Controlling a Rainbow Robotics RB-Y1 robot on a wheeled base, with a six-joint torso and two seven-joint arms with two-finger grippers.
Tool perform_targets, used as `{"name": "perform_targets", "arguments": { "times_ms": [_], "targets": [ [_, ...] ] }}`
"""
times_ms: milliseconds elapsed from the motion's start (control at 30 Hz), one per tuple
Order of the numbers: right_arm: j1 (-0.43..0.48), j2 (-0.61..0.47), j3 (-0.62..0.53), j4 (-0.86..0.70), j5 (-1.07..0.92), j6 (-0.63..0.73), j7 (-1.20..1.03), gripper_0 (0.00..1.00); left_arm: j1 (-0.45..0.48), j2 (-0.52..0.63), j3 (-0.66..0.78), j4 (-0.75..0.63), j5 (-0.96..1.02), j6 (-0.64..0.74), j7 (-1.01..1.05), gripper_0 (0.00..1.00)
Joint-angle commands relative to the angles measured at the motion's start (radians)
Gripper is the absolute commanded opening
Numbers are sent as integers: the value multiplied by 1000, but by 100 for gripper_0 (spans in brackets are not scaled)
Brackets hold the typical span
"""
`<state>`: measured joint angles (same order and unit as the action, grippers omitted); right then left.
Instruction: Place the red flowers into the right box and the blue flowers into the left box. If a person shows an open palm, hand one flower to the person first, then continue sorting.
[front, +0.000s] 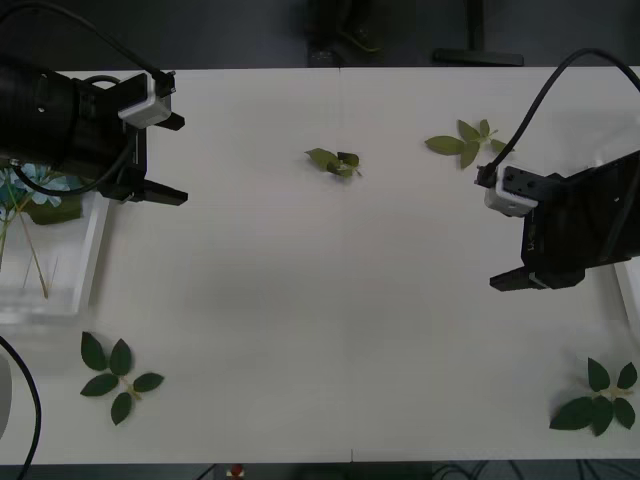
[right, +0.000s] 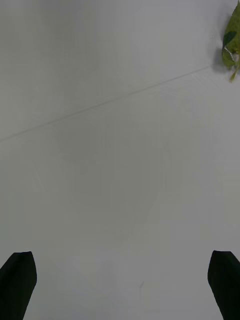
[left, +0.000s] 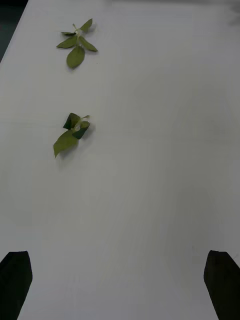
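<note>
table: smooth matt white top, thin seam line across it. left box: translucent plastic, slightly glossy walls. blue flowers inside it: soft fabric-like petals, matt. leaf sprigs: dark green, faint sheen, look like plastic or coated cloth; the centre sprig paler and duller. left gripper and right gripper: matt black fingers, white plastic housing, rubbery black cables

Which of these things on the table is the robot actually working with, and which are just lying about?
Part of the job:
- blue flowers, lying in the left box
- left box, at the table's left edge
- right box, its edge at the table's right side
- left gripper and right gripper, both open and empty

Just lying about:
- four loose leaf sprigs on the white table
</note>
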<state>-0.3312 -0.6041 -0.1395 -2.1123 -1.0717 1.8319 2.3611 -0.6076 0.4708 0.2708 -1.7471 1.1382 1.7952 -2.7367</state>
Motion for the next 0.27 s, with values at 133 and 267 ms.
{"name": "perform_targets", "arguments": {
  "times_ms": [133,267],
  "targets": [
    [-19,0,-15,-23,-1,0,21,100,-41,9,4,-15,3,-7,31,100],
    [-19,0,-15,-23,-1,0,21,100,-41,9,4,-15,3,-7,31,100]
  ]
}}
